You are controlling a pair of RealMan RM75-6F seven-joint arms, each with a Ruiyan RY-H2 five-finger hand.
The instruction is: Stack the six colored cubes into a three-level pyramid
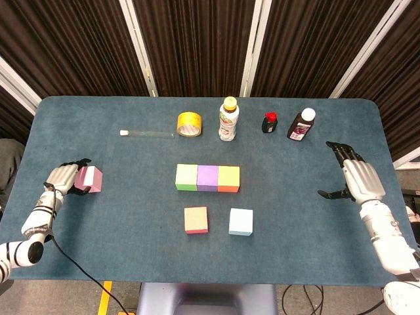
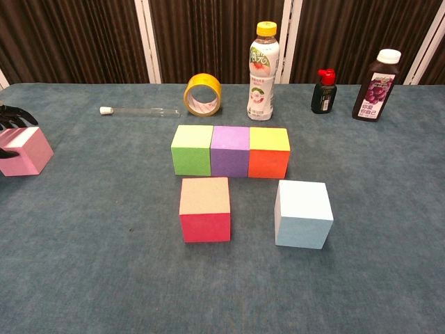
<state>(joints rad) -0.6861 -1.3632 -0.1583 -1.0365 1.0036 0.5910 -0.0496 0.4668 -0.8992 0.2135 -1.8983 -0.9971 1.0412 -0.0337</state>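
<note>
A pink cube [image 1: 90,178] [image 2: 26,151] rests on the table at the far left. My left hand [image 1: 62,177] grips it from its left side; dark fingers [image 2: 15,116] curl over its far top edge. Mid-table, a green cube [image 1: 187,177] [image 2: 192,149], a purple cube [image 1: 208,177] [image 2: 230,151] and a yellow-topped orange cube [image 1: 228,178] [image 2: 269,152] touch in a row. In front of them stand a tan-topped red cube [image 1: 196,220] [image 2: 205,209] and a light blue cube [image 1: 241,222] [image 2: 302,213], apart from each other. My right hand [image 1: 358,179] hovers open at the far right, holding nothing.
Along the back stand a yellow tape roll [image 1: 189,124], a yellow-capped drink bottle [image 1: 228,119], a small red-capped black bottle [image 1: 270,122] and a dark juice bottle [image 1: 302,125]. A clear tube [image 1: 147,134] lies to the left of the tape.
</note>
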